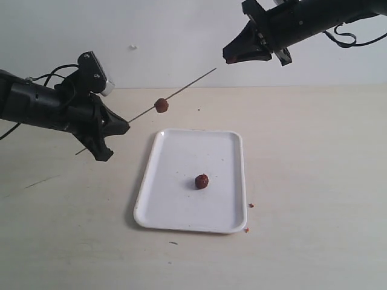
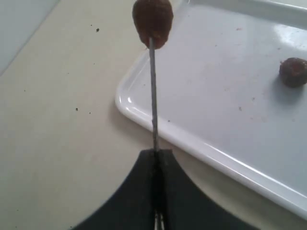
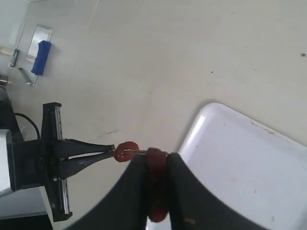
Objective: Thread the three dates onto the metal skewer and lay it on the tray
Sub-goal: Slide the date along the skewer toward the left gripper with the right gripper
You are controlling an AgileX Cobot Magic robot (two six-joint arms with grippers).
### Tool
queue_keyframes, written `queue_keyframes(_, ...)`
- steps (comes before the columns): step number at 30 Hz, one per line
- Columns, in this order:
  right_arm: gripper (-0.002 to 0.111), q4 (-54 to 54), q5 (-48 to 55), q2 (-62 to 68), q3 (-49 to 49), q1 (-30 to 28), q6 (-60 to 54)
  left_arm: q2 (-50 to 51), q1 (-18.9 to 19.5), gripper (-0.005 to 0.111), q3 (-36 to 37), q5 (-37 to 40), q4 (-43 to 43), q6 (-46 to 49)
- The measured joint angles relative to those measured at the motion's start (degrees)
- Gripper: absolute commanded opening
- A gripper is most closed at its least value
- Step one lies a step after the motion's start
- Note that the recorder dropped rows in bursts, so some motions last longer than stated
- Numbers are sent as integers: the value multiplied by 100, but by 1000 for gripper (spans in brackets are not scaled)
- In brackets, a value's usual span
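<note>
The left fingers [image 1: 112,124] are clamped on the skewer [image 1: 187,84], which carries one date [image 1: 161,106] above the surface [image 1: 314,181]. The right fingers [image 1: 245,49] pinch a second date [image 3: 155,167] at its tip; push it straight along the skewer, slowly. The third date [image 1: 202,181] lies on the tray [image 1: 181,148].

From the exterior view I cannot see the dark reddish-brown wrinkled date [image 3: 156,189] in the black right gripper [image 1: 226,58]: its jaws cover it, and my right wrist view shows only a strip. Part of the thin grey metal skewer [image 1: 187,83] is swallowed by the jaws of the black left gripper [image 1: 125,125]. In my left wrist view the threaded date [image 2: 152,21] is clipped at the edge and hides the skewer's tip; the flat white tray [image 2: 216,96] runs out of frame.
</note>
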Motion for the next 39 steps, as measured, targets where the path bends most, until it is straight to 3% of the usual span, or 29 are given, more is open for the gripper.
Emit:
queue_keyframes(9,17,-106,0,-13,136,20,35,0,0,0,0,188,-3,0)
queue_keyframes(39,17,56,-56,-26,136,125,35,0,0,0,-43,510,-84,0)
